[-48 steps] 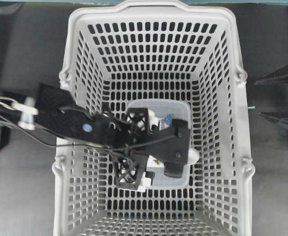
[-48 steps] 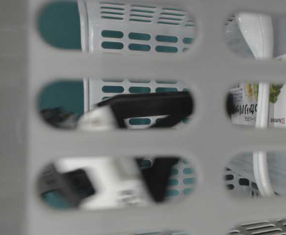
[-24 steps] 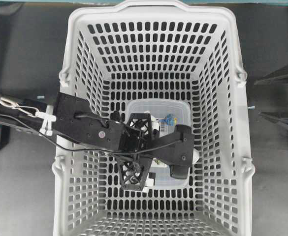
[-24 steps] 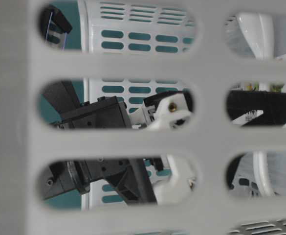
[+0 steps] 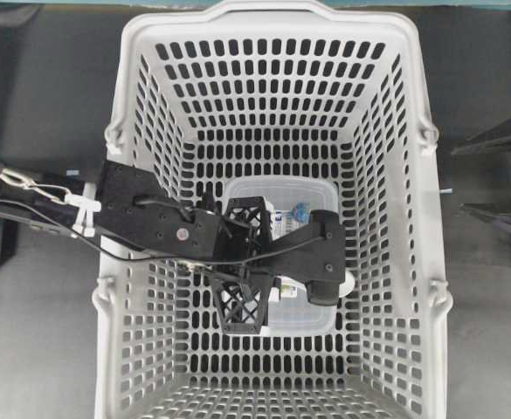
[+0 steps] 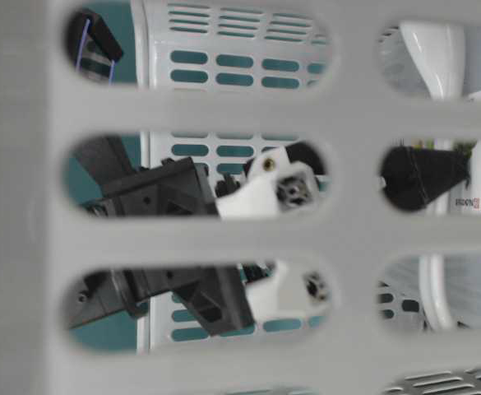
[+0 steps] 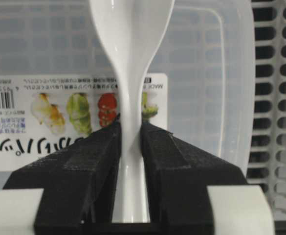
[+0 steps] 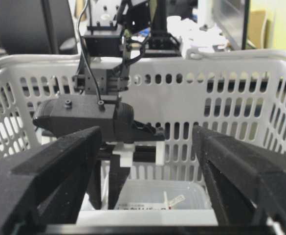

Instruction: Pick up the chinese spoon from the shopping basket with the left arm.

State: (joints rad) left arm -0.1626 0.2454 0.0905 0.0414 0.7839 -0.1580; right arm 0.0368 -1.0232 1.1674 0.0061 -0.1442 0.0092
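The white chinese spoon point(image 7: 131, 49) lies on the lid of a clear labelled container inside the light-grey shopping basket point(image 5: 141, 52). My left gripper point(image 7: 131, 132) is shut on the spoon's handle, with both black pads pressed against its sides. From overhead the left arm point(image 5: 150, 229) reaches in over the basket's left wall, and only the spoon's bowl point(image 5: 348, 281) peeks out from under the wrist. The table-level view shows the spoon point(image 6: 429, 49) with a black finger point(image 6: 421, 177) at its handle. My right gripper point(image 8: 146, 132) is open and empty, outside the basket.
The clear lidded container point(image 5: 281, 196) with a paper label point(image 7: 45, 132) sits on the basket floor under the spoon. The basket's slotted walls point(image 8: 240, 107) stand close on all sides. The right gripper point(image 5: 459, 175) waits by the basket's right rim.
The left gripper has moved down toward the container and its fingers have drawn together round the spoon's handle. The right arm has not moved.
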